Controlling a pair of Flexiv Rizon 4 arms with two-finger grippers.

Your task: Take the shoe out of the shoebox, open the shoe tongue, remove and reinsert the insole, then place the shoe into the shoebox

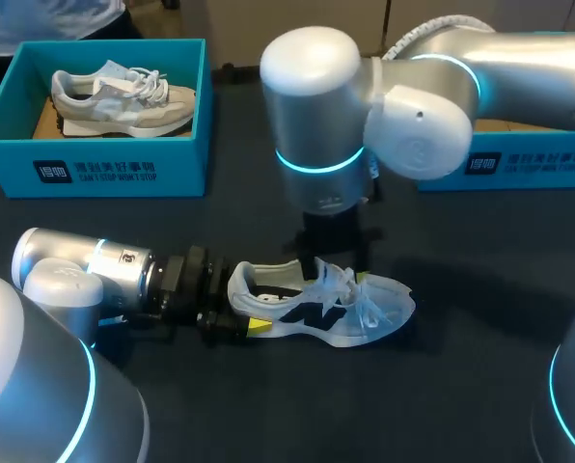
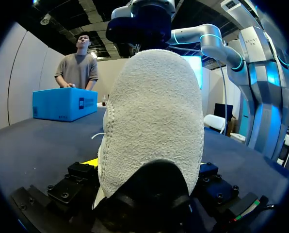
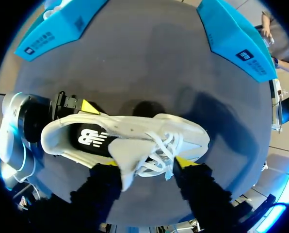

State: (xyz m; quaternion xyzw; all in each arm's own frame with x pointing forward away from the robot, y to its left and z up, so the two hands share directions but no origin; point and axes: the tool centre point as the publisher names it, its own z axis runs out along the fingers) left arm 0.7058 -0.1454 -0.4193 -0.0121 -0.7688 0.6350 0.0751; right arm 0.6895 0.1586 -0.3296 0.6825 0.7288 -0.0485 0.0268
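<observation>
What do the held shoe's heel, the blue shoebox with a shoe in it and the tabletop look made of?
The heel of the shoe looks like off-white terry or fleece-like fabric, matte, with a nubbly looped pile. The shoebox is likely printed cardboard, with flat teal walls and thin edges. The table is dark and matte, possibly cloth or a mat; I cannot tell which.
</observation>
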